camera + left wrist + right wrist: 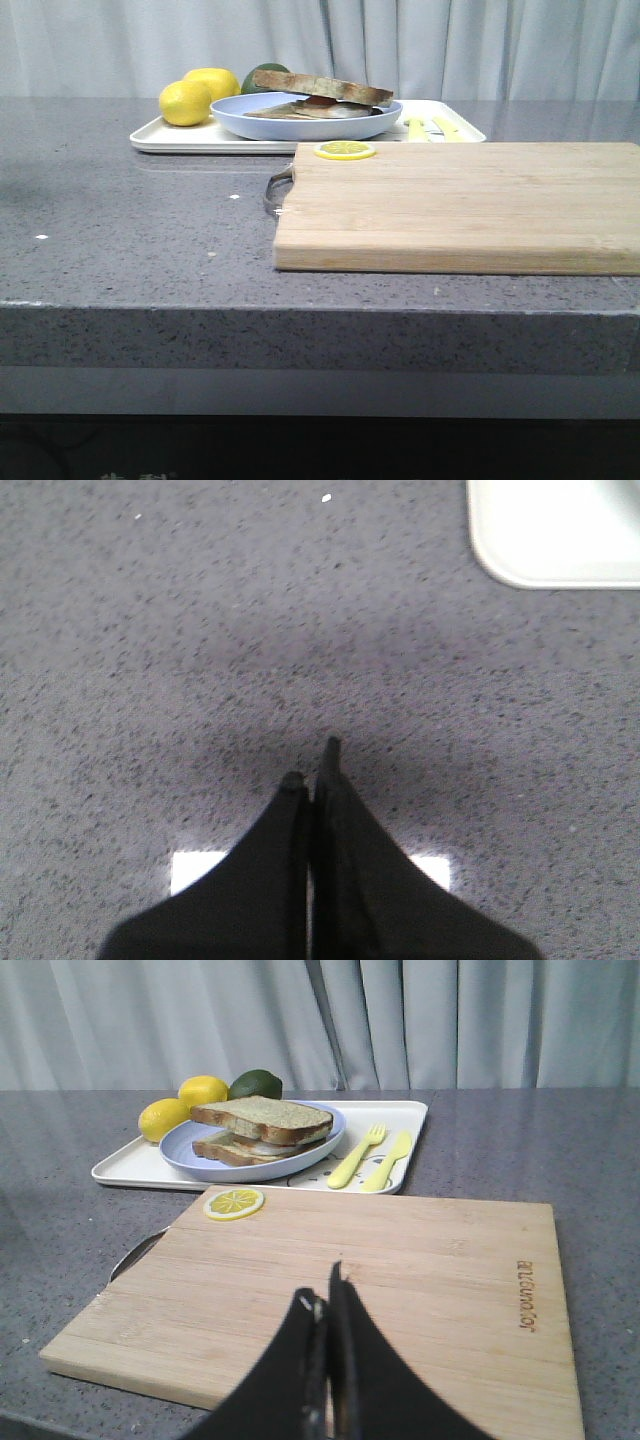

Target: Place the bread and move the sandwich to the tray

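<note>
The sandwich [322,97] lies on a pale blue plate [250,120] that stands on the white tray [160,137] at the back of the table. Its top bread slice [262,1118] covers the egg, whose white edge shows between the slices. The plate [185,1152] and tray [125,1167] also show in the right wrist view. My right gripper [322,1295] is shut and empty above the near part of the wooden cutting board [400,1280]. My left gripper [312,768] is shut and empty over bare grey table, with a tray corner [520,550] far off. Neither gripper shows in the front view.
Two lemons [197,97] and a green fruit [252,80] sit at the tray's left end. A yellow fork [357,1155] and knife [388,1160] lie at its right end. A lemon slice [345,150] lies on the cutting board [470,205], whose metal handle [277,188] points left.
</note>
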{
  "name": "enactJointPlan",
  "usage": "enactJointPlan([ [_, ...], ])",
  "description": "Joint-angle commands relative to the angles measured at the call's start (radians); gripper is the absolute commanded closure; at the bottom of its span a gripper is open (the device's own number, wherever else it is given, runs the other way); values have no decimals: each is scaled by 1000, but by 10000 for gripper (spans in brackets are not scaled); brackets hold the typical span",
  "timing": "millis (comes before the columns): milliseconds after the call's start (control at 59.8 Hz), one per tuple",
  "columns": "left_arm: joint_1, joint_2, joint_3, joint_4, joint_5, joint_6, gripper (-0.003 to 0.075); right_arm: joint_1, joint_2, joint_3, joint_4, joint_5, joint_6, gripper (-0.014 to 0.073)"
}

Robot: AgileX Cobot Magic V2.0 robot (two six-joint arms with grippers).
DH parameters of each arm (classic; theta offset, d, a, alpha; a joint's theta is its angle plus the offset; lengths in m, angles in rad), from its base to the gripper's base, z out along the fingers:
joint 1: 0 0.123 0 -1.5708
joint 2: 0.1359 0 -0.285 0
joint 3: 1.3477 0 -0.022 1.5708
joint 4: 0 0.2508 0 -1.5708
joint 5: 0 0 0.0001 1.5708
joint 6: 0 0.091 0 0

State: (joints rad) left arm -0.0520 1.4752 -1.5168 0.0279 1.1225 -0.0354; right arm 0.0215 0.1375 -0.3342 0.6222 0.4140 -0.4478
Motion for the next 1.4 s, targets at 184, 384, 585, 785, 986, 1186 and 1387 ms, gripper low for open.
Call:
enactJointPlan([
  [184,97,-323,326,-28,-268,-11,741,1,10,-27,16,-60,-6,654],
  [384,102,-551,561,-47,-412,-11,741,1,10,-27,16,-60,-6,654],
  [585,102,-814,784,-60,-565,-11,741,1,10,-27,16,-60,-6,654],
  [785,102,-1121,963,-61,-615,-11,741,1,10,-27,16,-60,-6,654],
  [986,102,-1368,1058,-61,-613,-11,741,1,10,-27,16,-60,-6,654],
  [1186,102,-1461,1066,-65,-610,-11,741,1,10,-27,16,-60,-6,654],
  [1387,102,-1461,1066,-65,-610,-11,741,1,10,-27,16,-60,-6,654],
])
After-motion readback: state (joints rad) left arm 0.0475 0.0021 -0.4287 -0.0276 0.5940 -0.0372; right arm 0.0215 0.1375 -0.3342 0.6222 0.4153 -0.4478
